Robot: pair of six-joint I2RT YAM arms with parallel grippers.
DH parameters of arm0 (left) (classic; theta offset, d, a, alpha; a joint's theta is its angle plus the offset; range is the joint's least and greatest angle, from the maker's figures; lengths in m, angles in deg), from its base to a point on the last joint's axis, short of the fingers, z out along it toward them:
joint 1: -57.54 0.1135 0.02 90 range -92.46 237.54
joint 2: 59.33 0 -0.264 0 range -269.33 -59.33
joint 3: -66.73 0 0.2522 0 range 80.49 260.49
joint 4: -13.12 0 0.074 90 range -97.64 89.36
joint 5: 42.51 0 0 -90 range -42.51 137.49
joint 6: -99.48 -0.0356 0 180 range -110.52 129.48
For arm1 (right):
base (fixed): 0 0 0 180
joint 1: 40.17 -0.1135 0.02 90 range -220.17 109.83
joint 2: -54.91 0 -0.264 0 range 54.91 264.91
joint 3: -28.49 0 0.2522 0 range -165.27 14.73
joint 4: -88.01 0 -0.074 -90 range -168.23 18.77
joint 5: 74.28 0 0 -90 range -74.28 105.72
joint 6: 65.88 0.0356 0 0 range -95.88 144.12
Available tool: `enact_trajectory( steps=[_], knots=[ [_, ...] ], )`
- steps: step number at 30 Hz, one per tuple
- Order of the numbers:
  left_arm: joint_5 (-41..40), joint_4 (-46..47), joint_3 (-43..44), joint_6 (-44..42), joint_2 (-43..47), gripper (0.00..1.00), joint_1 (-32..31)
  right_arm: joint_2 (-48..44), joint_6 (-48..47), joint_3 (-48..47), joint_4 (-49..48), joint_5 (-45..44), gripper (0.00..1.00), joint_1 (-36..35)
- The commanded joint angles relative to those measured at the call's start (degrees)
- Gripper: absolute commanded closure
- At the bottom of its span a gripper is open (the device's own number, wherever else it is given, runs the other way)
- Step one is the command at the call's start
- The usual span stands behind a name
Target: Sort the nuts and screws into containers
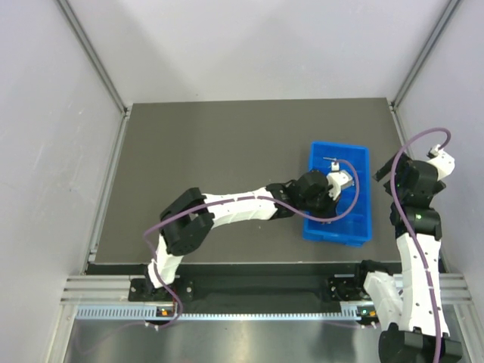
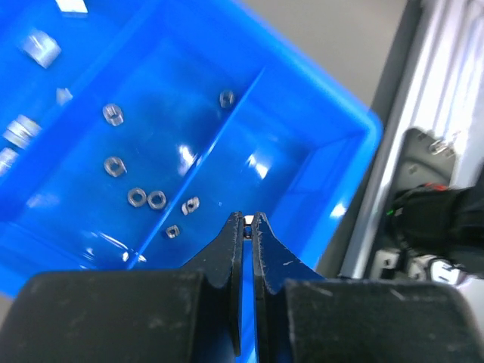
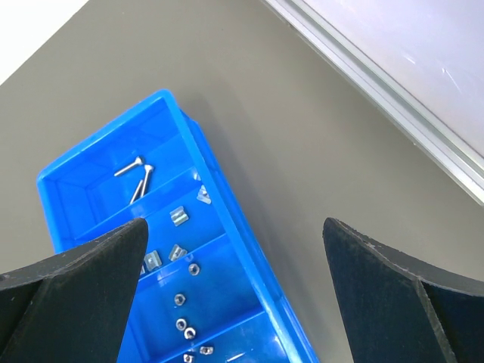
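Left fingers (image 2: 231,253): pinching a silvery bit (image 2: 248,219), containers (image 2: 333,144) lying beneath, likely for dropping.
Right fingers (image 3: 91,265): hanging wide apart, holding nothing.

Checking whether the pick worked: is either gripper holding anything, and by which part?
The left gripper seems to pinch a tiny silvery piece at its fingertips; which part cannot be told. The right gripper is open and empty.

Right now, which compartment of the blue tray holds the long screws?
The compartment at the far end of the tray, uppermost in the top view: three long thin screws lie in it; its neighbour holds blocky nuts instead.
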Motion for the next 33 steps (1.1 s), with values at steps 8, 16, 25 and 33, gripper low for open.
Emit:
enact_trajectory(
  steps=[8,16,25,33],
  knots=[
    [0.3,1.7,3.4,-1.5,-2.5,0.78,-0.6,-1.9,-0.3,-0.6,0.7,-0.6,0.00,0.1],
    [-2.4,0.9,-0.1,0.7,5.3,0.41,-0.5,-1.2,0.1,-0.3,0.0,0.8,0.00,0.1],
    [-18.2,-6.6,-9.1,2.9,18.8,0.43,4.1,-1.5,-0.1,0.1,0.0,1.3,0.00,0.1],
    [-16.4,-11.6,-18.5,-1.3,22.3,0.43,12.8,-0.4,0.0,0.5,-0.3,1.1,0.00,0.0]
  ],
)
